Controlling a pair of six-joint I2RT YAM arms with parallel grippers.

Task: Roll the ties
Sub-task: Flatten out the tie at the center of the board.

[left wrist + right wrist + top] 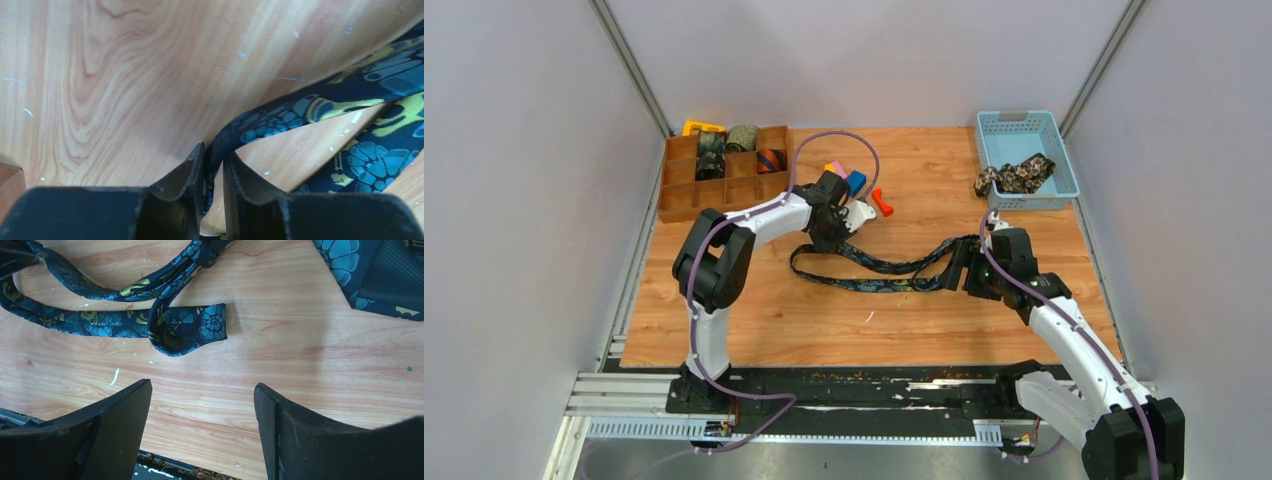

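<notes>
A navy tie with gold-teal paisley [879, 272] lies in a loose loop across the middle of the table. My left gripper [826, 238] is slightly open around a narrow part of the tie near its left end, and the strip runs between the fingers in the left wrist view [214, 154]. My right gripper [955, 268] is open and empty over the tie's right end. In the right wrist view [202, 387] a folded narrow end of the tie [192, 330] lies just beyond the fingertips, and the wide end [380, 275] is at the top right. A black-tan floral tie [1014, 177] lies in the blue basket [1064, 165].
A wooden divider box [679, 200] at the back left holds rolled ties, among them a green one [742, 137] and an orange-navy striped one [770, 159]. Small coloured blocks [856, 181] lie behind my left gripper. The table's front edge is some way from my right gripper.
</notes>
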